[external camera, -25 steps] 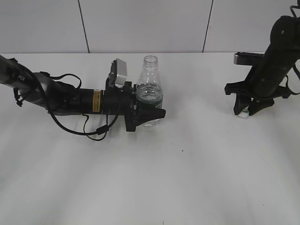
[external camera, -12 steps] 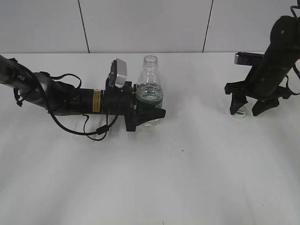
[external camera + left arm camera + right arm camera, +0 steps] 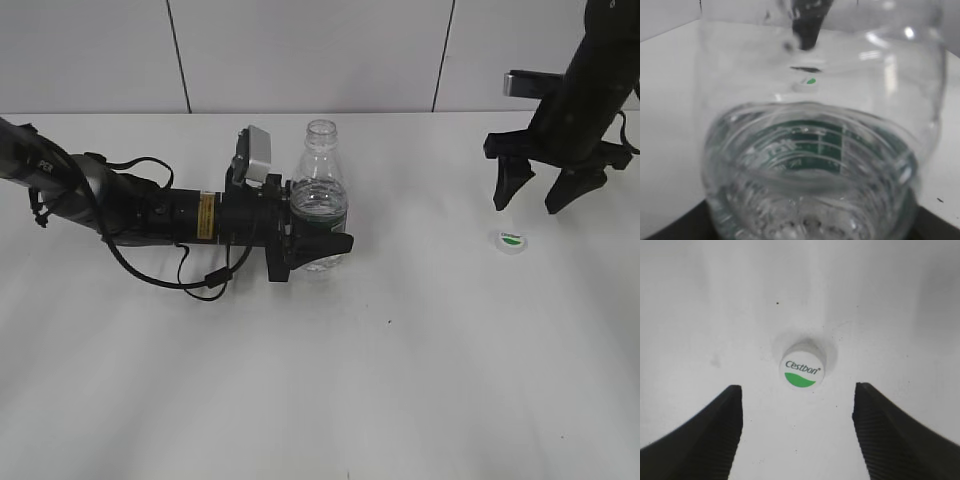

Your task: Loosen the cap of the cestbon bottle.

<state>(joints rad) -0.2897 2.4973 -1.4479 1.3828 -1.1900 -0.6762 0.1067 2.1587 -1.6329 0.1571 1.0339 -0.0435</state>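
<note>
Cap [image 3: 511, 240] lies on table [image 3: 400, 380] below open right tool [image 3: 540, 192].

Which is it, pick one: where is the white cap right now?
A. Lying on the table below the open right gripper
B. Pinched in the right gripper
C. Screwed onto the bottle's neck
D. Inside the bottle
A: the cap lies alone on the table, logo up, under the open right gripper; the cestbon bottle has a bare neck.
</note>
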